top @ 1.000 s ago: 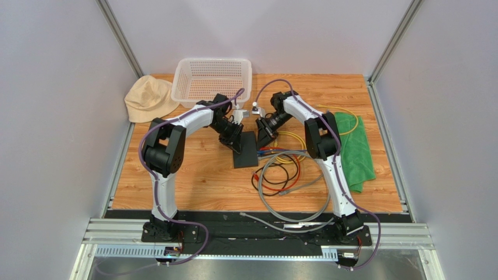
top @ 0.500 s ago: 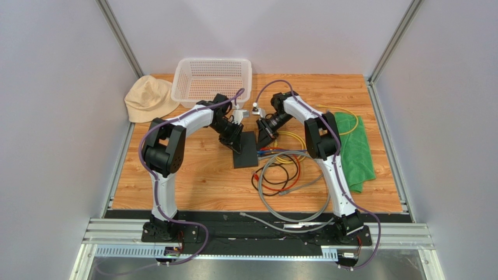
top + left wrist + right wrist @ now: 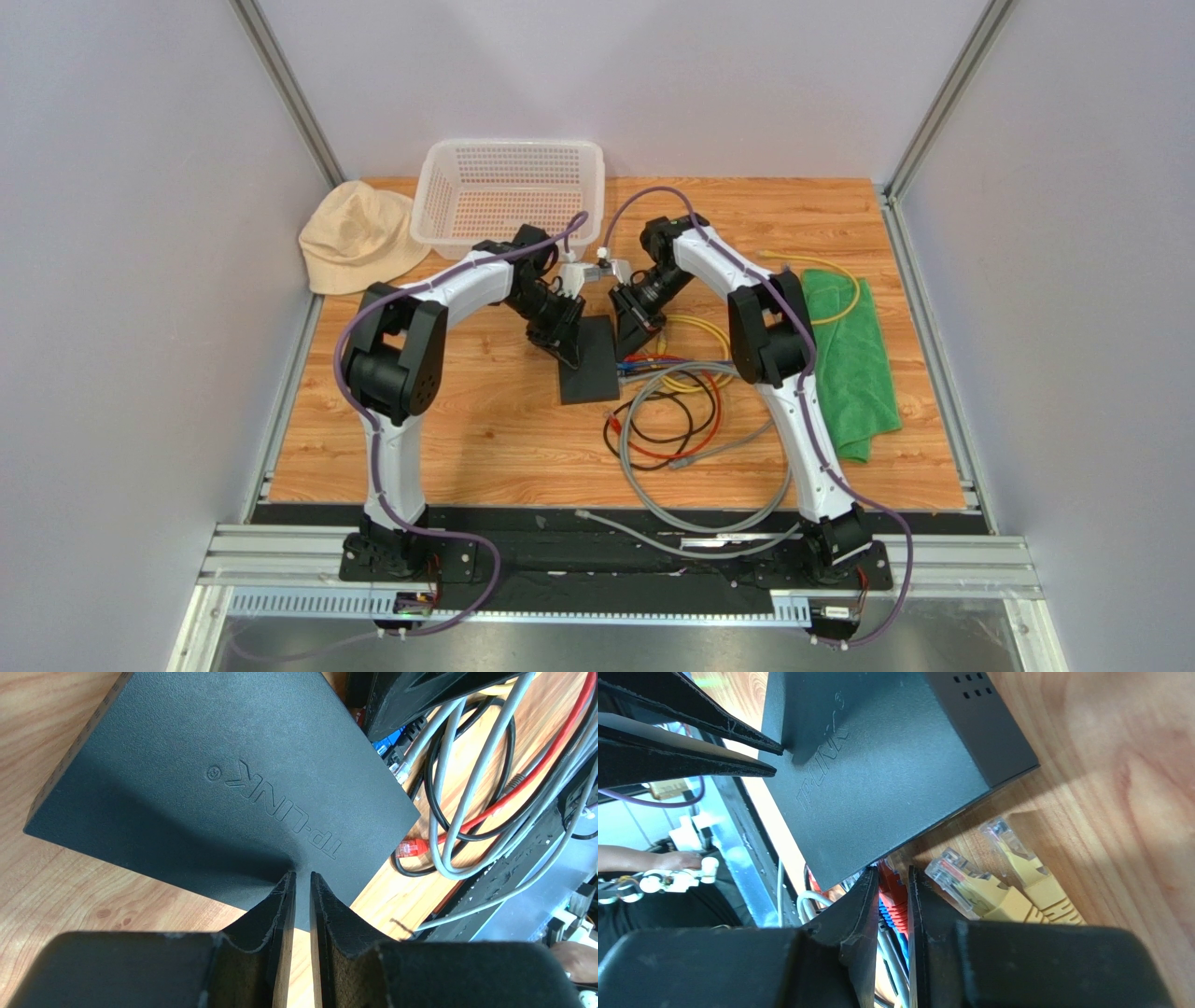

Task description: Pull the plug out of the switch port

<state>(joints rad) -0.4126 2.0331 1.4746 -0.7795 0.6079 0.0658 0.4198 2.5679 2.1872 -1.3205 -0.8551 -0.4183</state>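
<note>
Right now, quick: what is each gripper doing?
Left gripper: fingers shut at the top face of the switch, gripping nothing.
Right gripper: fingers closed around the red plug at the switch's port edge.

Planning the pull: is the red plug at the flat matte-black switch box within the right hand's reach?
Likely yes: the right hand sits closed around the red plug; loose beige plugs lie aside.

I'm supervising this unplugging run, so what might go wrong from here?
The left gripper is shut at the top face of the flat matte-black switch box, not gripping it, so a pull may slide or twist it. The right gripper sits where a red plug and a blue plug crowd together; it may catch both, or the wrong one.
</note>
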